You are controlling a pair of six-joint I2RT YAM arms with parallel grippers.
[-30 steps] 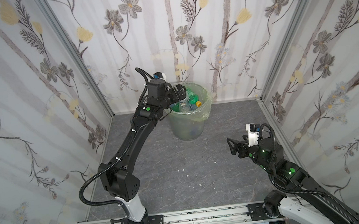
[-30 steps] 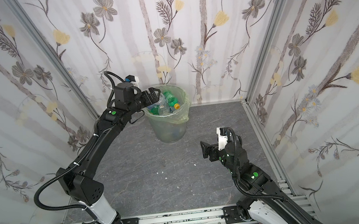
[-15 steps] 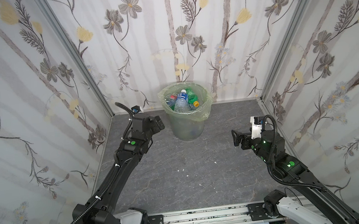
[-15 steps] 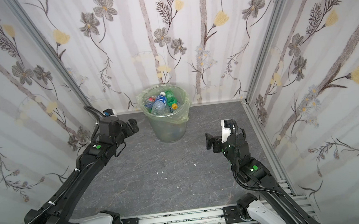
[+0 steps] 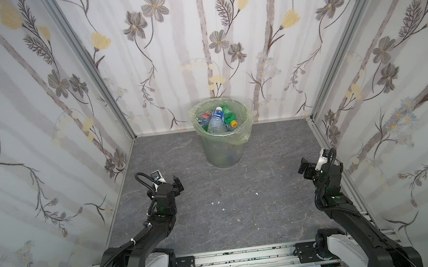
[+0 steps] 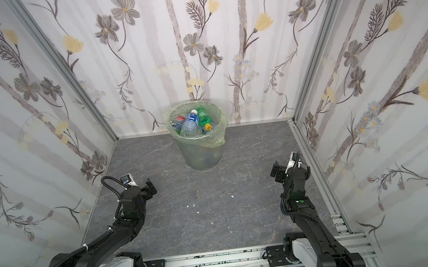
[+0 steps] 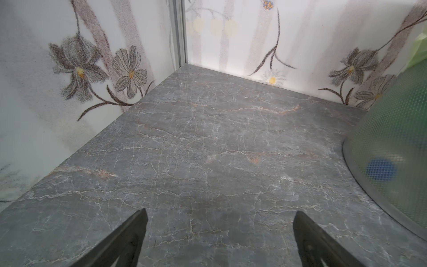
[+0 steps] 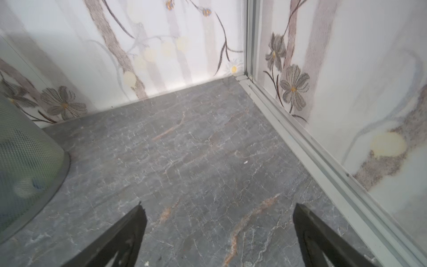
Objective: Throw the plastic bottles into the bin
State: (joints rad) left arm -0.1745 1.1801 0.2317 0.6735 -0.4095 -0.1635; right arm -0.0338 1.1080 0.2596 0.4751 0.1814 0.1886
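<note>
Grey veined tabletop [image 5: 243, 204], floral walls [image 5: 39, 104]; bin [image 5: 221, 151] of plastic bottles [image 5: 216, 120] at back; left gripper [image 7: 220, 210], right gripper [image 8: 219, 204] spread wide, empty.

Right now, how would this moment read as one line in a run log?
bottles: in bin | left end effector: open, empty | right end effector: open, empty | floor: no bottles seen

left hand [image 7: 219, 211] withdrawn from over the bin [image 5: 223, 152], right hand [image 8: 219, 208] shifted rightward

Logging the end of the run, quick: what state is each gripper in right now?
Left gripper: open, holding nothing.
Right gripper: open, holding nothing.
</note>
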